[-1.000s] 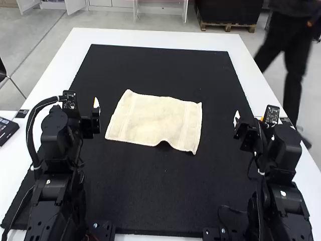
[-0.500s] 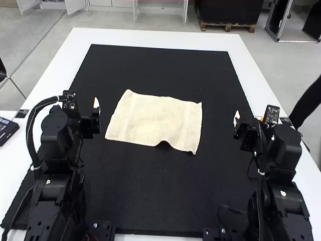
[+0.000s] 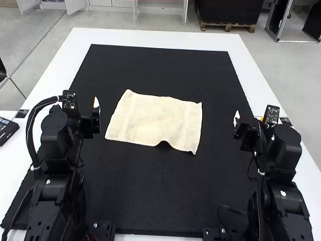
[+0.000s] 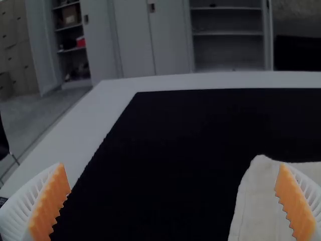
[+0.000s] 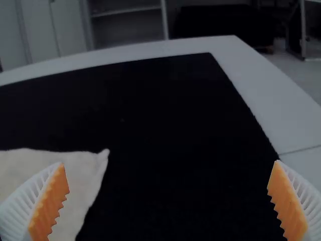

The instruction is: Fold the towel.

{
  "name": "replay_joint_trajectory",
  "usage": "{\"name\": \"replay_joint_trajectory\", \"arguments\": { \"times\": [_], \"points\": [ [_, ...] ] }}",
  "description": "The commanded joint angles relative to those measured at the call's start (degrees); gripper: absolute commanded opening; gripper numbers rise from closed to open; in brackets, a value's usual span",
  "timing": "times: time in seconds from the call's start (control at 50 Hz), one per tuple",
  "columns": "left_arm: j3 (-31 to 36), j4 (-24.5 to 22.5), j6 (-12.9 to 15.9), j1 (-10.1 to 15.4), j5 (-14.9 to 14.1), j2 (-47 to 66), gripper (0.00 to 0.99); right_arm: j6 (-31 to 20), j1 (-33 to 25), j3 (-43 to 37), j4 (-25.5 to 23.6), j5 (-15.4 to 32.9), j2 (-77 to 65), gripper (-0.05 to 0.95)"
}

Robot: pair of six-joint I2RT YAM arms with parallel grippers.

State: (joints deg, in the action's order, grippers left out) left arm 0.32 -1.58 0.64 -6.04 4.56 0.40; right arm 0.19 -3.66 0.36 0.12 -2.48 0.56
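Note:
In the high view my left gripper (image 3: 96, 113) is at the left of the cream towel (image 3: 156, 119), and my right gripper (image 3: 237, 124) is off to its right, neither touching it. The towel lies spread on the black mat, with a small raised wrinkle along its near edge. The left wrist view has my left gripper (image 4: 173, 201) wide open, with part of the towel (image 4: 256, 206) by one finger. Likewise open in the right wrist view is my right gripper (image 5: 168, 201), and a corner of the towel (image 5: 83, 175) shows near one finger.
A black mat (image 3: 160, 65) covers most of the white table (image 3: 150, 37). At the table's left edge lies a dark box-like device (image 3: 7, 130). Cables run along both arms, and one loops on the mat near the right arm's base.

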Motion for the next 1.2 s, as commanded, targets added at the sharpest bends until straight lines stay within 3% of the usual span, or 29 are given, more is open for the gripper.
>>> {"name": "replay_joint_trajectory", "arguments": {
  "times": [0.0,0.14,0.28,0.42,0.5,0.58,0.82,1.06,1.18],
  "points": [
    [-0.2,-1.1,1.4,-0.1,0.3,-0.6,0.961,-0.4,-0.8,-0.4,-0.1,1.0,-0.4,0.92],
    [-0.2,-6.2,1.5,-0.3,0.4,-0.6,0.951,-0.6,-0.9,-0.3,2.3,0.9,-0.4,0.92],
    [-0.2,-13.8,0.6,-0.7,0.8,-0.6,0.949,-7.0,-0.9,-0.3,8.1,0.9,-0.4,0.92],
    [-0.2,-16.4,0.2,-0.6,1.5,-0.6,0.931,-7.4,-0.9,-0.4,9.0,0.9,-0.4,0.91],
    [0.0,-18.1,0.3,-0.5,0.7,-0.6,0.93,-5.6,-1.1,-0.3,12.8,0.4,-0.4,0.91],
    [1.4,-19.1,0.3,-0.5,0.5,-0.5,0.923,-4.1,-1.6,0.2,19.7,-0.8,-0.4,0.91],
    [13.5,-18.7,0.2,-0.3,-1.0,7.6,0.923,-0.7,-3.5,11.9,20.6,-3.1,5.9,0.9],
    [27.5,-22.4,0.0,0.6,-1.9,29.7,0.936,1.0,-3.5,28.9,20.6,-2.9,32.8,0.91],
    [32.8,-23.6,0.0,0.9,-1.7,42.0,0.936,2.2,-3.8,35.1,21.1,-0.2,47.0,0.91]
  ]
}}
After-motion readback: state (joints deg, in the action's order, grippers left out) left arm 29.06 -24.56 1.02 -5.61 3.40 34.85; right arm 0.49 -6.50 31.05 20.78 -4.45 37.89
